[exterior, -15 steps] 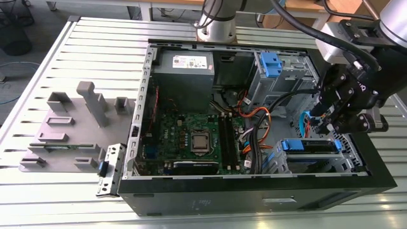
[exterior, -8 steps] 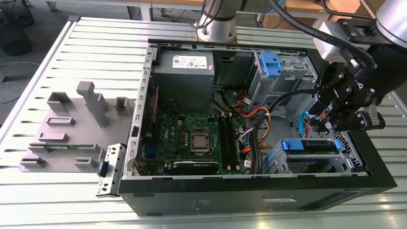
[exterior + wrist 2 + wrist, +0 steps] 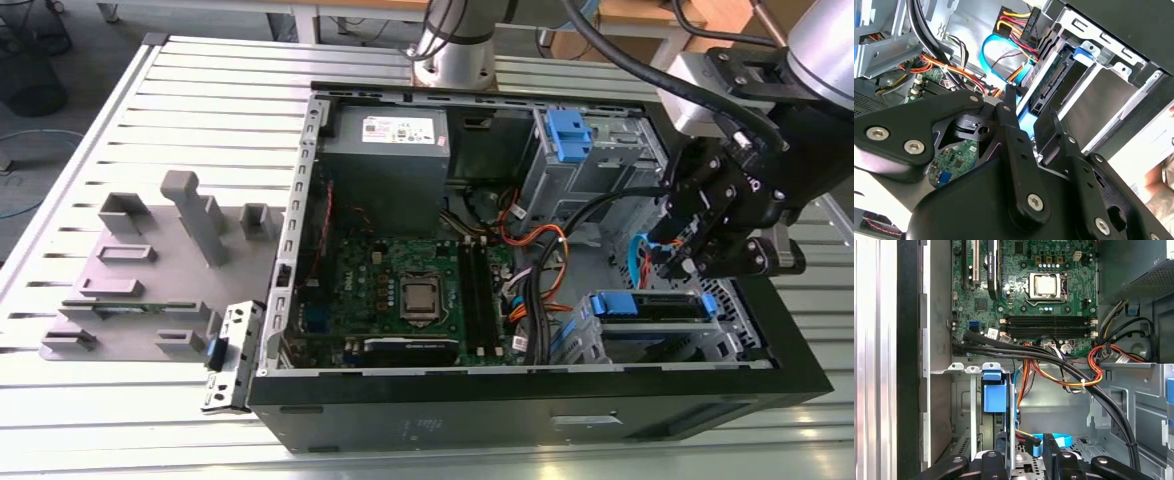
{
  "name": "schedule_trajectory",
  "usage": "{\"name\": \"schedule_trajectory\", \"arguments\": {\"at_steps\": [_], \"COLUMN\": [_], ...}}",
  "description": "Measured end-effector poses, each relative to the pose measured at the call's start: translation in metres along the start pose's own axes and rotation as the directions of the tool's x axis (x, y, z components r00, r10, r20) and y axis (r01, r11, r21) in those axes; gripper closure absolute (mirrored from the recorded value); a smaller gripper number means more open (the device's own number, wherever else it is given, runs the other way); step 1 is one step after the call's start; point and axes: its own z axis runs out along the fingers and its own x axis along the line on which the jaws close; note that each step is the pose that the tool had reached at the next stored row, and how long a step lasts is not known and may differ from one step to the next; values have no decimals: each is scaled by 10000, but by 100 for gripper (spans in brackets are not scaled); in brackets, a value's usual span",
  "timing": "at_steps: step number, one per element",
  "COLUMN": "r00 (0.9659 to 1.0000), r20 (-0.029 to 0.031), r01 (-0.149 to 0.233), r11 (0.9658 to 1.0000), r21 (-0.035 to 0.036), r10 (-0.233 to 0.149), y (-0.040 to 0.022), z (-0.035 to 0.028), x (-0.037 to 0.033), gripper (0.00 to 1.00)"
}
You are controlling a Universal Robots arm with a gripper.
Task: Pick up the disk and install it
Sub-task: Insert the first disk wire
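While working over the slatted table (image 3: pixel 200 90), had to reckon first with the open computer case (image 3: pixel 534 400), laid on its side near the table's front edge, toward the corner on the exterior view's right. Found the disk (image 3: pixel 654 306) standing on edge in the lower drive cage (image 3: pixel 727 345) at that corner of the case, blue handle tab (image 3: pixel 993 390) toward the motherboard (image 3: pixel 1044 270). Saw the end effector (image 3: pixel 1029 107) poised just over the disk's connector end. Could not tell whether spread, pressed together or pinching the disk.

Judged seating the disk to be the step in hand. Needed to keep the disk square to the cage walls, to run its blue side rails down their guides without jamming. Needed to push straight and slowly, easing off at any resistance. Had to mind the orange and black cables (image 3: pixel 1064 365) and the blue data cable (image 3: pixel 996 50) just beside the bay, both liable to snag or get pinched under the disk.
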Motion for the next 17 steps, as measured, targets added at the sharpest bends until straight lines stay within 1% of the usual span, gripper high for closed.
{"name": "schedule_trajectory", "arguments": {"at_steps": [3,8,17], "r00": [10000,10000,10000], "r20": [0,-1,-1], "r01": [0,0,0], "r11": [10000,10000,10000], "r21": [0,0,0], "r10": [0,0,0], "y": [-20,-27,-28], "z": [19,64,67], "x": [0,1,2], "gripper": [58,58,58]}}
